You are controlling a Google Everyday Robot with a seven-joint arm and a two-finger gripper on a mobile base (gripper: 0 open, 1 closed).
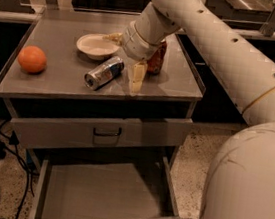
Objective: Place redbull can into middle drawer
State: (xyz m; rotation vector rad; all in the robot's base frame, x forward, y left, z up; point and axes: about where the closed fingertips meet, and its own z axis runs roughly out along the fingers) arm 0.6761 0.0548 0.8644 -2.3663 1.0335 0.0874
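Observation:
The redbull can (103,73), slim and silver with blue patches, lies on its side on the grey cabinet top (55,83), shiny end toward the front left. My gripper (136,78) hangs from the pale arm just right of the can, low over the top, and holds nothing that I can see. The middle drawer (101,192) is pulled out below, with a bare flat floor and low side walls.
A red soda can (158,59) stands behind the gripper, partly hidden by my wrist. A pale bowl (96,45) sits at the back and an orange (32,59) at the left. A shut drawer front with a dark loop handle (107,131) is above the open drawer.

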